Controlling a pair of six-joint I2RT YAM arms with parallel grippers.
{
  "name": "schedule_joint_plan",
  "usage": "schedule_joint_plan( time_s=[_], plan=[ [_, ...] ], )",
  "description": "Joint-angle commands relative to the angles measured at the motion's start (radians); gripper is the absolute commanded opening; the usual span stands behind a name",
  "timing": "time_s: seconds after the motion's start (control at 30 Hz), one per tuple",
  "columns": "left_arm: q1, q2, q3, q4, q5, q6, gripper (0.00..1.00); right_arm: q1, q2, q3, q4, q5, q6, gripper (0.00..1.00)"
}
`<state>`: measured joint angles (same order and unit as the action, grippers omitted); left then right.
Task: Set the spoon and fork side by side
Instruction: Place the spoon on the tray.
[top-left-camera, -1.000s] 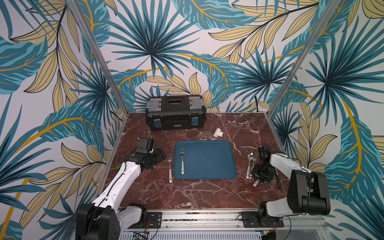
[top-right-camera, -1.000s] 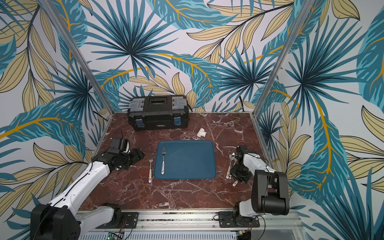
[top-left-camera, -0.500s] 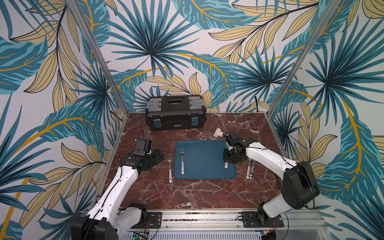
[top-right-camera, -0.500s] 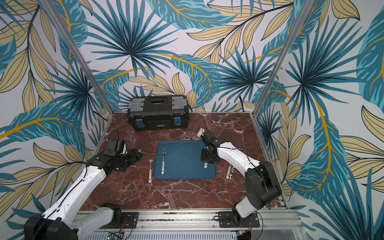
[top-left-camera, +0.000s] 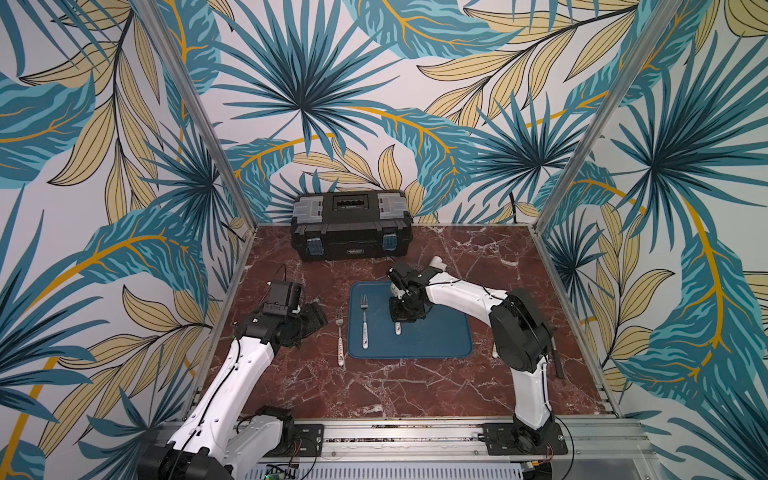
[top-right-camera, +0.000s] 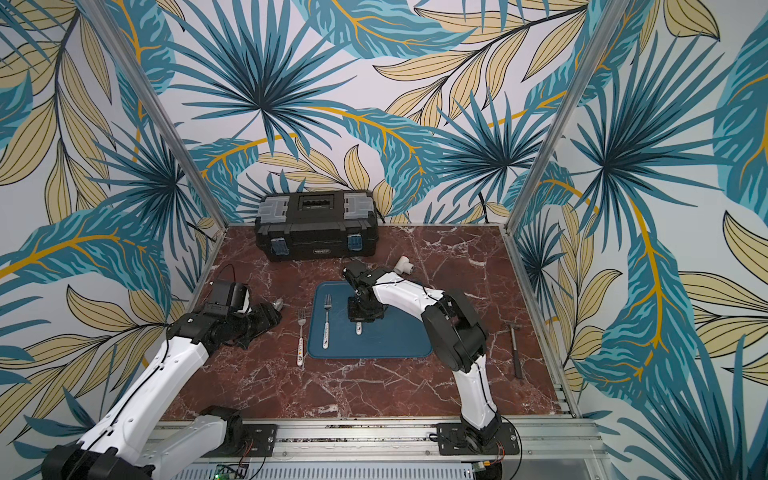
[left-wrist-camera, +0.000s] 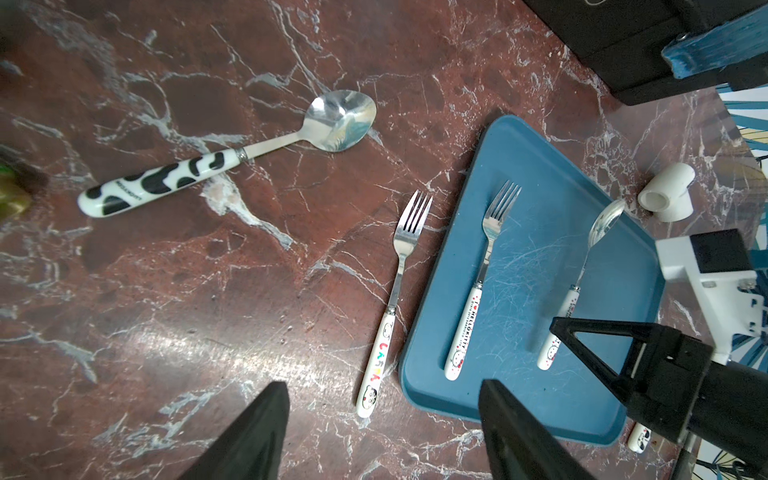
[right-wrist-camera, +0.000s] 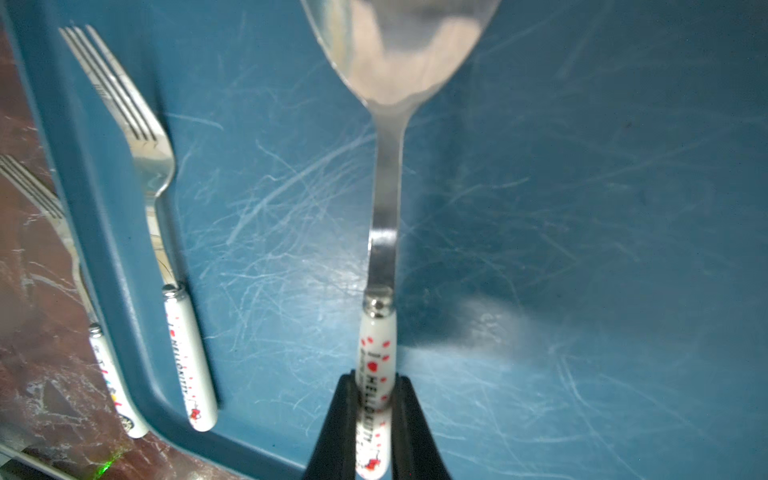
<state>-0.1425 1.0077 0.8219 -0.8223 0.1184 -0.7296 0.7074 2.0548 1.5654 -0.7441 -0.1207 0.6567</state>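
The blue tray (top-left-camera: 440, 336) lies mid-table. The left gripper (left-wrist-camera: 383, 386), jaws wide and empty, waits off its left edge, clear of the work. The right gripper (right-wrist-camera: 373, 388) pinches the spoon (right-wrist-camera: 386, 199) by its handle, parallel just right of the fork (right-wrist-camera: 189, 353), apparently to pair them

Scratched matt tray (right-wrist-camera: 582, 208), glossy marble table (left-wrist-camera: 208, 332), shiny metal spoon (right-wrist-camera: 388, 199)
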Motion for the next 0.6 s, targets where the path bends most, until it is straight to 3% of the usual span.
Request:
schedule_joint_plan(
  time_s=[0.0,0.57],
  plan=[
    [0.003,-0.015,0.046,-0.019,-0.004,-0.001,0.77,0.037,0.031,0.034,-0.035,-0.051,0.059,0.07],
    [0.003,-0.001,0.036,-0.001,0.017,-0.009,0.77,0.121,0.089,0.056,-0.010,-0.093,0.122,0.07]
  ],
)
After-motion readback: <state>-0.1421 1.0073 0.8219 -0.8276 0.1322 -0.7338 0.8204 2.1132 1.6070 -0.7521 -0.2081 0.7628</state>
